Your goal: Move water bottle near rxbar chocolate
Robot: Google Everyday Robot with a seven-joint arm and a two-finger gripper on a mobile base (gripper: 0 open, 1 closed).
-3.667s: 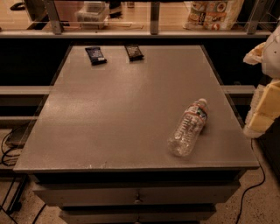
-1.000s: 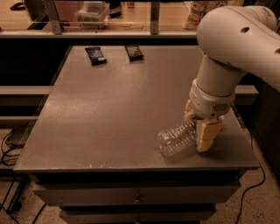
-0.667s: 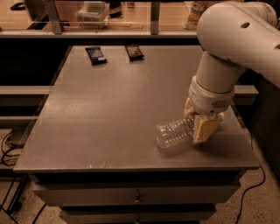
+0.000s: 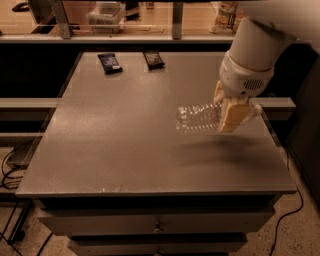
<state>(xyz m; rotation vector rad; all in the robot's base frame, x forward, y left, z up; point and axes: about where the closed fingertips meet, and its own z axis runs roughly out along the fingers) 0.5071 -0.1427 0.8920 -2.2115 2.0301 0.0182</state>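
Note:
The water bottle is clear and ribbed. It is held horizontally above the table's right side, base pointing left, with its shadow on the table below. My gripper is shut on its neck end, so the label is mostly hidden behind the tan fingers, and the cap sticks out to their right. The rxbar chocolate, in a dark brownish-black wrapper, lies flat at the far edge of the table, near the middle. It is well apart from the bottle, up and to the left.
A navy-blue wrapped bar lies left of the rxbar chocolate at the far edge. The grey table has drawers below its front. A shelf with containers stands behind. Cables lie on the floor at left.
My gripper closed on the bottle, which lay on the table earlier, and has lifted it off the surface and moved it slightly away from the front edge.

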